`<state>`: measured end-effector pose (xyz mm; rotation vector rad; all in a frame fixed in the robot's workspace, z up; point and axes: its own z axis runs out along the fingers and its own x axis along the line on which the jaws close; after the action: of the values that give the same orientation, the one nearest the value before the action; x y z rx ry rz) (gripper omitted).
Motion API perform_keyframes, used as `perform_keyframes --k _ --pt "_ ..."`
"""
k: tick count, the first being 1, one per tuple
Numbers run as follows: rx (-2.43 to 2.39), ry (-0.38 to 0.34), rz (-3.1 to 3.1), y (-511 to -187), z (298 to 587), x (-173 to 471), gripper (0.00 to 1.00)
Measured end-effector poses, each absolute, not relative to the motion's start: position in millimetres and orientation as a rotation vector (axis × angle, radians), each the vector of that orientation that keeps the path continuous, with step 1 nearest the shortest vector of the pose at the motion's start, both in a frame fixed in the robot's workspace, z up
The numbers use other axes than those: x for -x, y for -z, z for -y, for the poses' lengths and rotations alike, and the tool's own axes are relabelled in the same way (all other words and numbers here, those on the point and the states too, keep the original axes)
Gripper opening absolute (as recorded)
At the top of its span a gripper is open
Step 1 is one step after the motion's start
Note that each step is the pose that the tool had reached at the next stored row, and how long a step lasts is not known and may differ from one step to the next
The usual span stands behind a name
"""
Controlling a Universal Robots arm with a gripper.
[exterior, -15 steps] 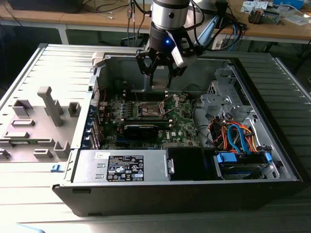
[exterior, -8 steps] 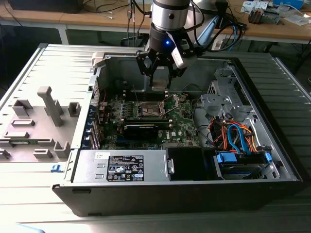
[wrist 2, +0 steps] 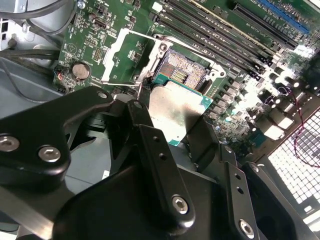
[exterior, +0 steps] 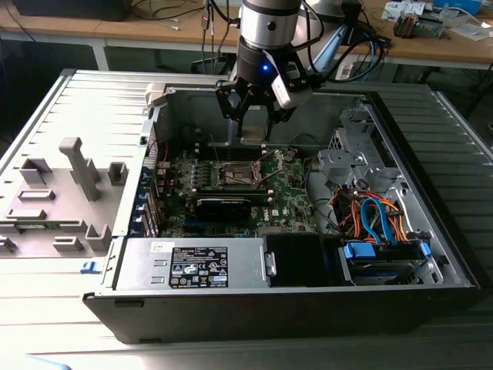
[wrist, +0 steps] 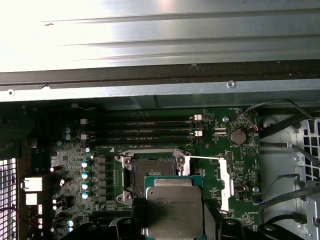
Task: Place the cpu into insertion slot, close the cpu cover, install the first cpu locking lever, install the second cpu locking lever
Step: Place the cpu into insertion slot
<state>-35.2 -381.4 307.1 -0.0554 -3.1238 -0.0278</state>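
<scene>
Silver-grey cpu (wrist: pixel 174 207) hanging pinched by opposite edges in claw (wrist 2: pixel 174 122), hovering just above open insertion slot (wrist: pixel 152 172). cpu cover (wrist: pixel 226 182) lying flipped open beside it. Judging chip light, stiff, slick-topped, underside fragile; edge grip suiting it.

the gripper (wrist 2: pixel 172 122) pinches the cpu (wrist 2: pixel 177 107) by two edges, its silver top showing, just beside the insertion slot (wrist 2: pixel 184 70) but not seated in it. the slot lies bare, the cpu cover (wrist 2: pixel 112 52) swung open beside it.
</scene>
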Motion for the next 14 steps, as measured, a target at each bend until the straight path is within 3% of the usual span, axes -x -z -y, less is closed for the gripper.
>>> perform_keyframes --k 14 --pt "0.139 0.028 3.122 -305.7 381.5 35.2 0.55"
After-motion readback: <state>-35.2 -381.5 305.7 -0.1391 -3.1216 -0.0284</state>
